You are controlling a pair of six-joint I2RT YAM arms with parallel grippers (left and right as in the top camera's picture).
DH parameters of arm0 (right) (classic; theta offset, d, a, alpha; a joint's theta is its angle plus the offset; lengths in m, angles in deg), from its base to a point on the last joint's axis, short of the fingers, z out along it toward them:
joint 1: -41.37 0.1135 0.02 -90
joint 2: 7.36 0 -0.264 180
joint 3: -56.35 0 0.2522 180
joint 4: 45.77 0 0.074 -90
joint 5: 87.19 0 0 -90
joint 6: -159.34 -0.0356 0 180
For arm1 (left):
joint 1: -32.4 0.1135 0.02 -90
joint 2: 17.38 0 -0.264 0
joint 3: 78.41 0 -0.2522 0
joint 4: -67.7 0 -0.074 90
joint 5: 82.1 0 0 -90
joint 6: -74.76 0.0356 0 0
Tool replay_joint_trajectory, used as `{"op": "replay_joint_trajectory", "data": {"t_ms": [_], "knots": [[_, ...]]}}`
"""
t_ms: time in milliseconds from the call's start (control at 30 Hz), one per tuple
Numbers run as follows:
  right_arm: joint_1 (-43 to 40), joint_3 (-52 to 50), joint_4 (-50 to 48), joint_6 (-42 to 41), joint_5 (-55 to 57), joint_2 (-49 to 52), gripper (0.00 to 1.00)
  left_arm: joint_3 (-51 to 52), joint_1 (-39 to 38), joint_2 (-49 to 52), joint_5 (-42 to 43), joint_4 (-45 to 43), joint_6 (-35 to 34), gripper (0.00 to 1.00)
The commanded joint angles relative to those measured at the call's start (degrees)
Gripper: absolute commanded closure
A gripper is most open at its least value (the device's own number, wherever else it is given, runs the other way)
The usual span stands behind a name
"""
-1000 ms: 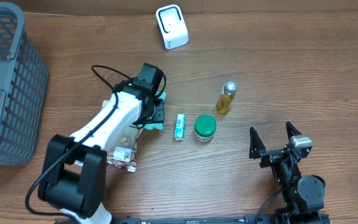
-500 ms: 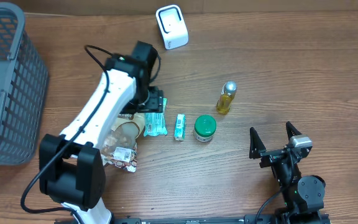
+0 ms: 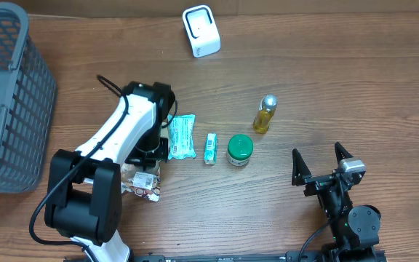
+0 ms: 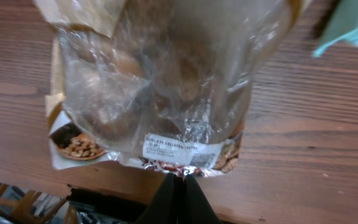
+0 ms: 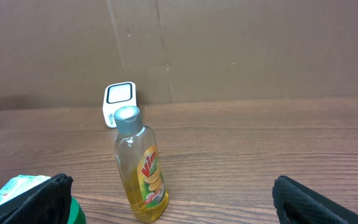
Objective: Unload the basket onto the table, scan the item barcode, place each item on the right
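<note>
While the left hand (image 4: 177, 182) sits closed at the edge of the snack bag (image 4: 160, 93), the right hand (image 3: 317, 154) stands open at five o'clock. The bag lies at seven o'clock from the white scanner (image 3: 201, 30).

The brown wooden table (image 3: 355, 87) carries a grey mesh basket (image 3: 22, 94) at its left edge and a white scanner (image 3: 201, 30) at the far side. Mid-table, a teal packet (image 3: 182, 136), a small box (image 3: 210, 148) and a green-lidded jar (image 3: 240, 149) lie in a row (a yellow bottle (image 3: 265, 115) stands upright just behind the jar). A clear snack bag (image 3: 142, 178) lies nearer the front.
</note>
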Motion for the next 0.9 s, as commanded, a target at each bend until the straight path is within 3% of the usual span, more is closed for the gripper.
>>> {"op": "replay_joint_trajectory", "data": {"t_ms": [0,233,400,633,867], "knots": [[-0.2,-0.6,-0.4,-0.4,0.0,-0.4,0.00,4.2,0.4,-0.3,-1.4,-4.5,-2.6,0.96],[-0.2,-0.6,-0.4,-0.4,0.0,-0.4,0.00,6.8,0.4,-0.3,-1.8,-19.4,-2.5,0.92],[-0.2,-0.6,-0.4,-0.4,0.0,-0.4,0.00,6.8,0.4,-0.3,-2.0,-25.4,-2.5,0.96],[-0.2,-0.6,-0.4,-0.4,0.0,-0.4,0.00,-2.8,1.2,-2.8,-1.6,-18.4,-2.6,0.96],[-0.2,-0.6,-0.4,-0.4,0.0,-0.4,0.00,-8.0,3.6,-15.0,6.1,-14.0,-2.6,0.96]]}}
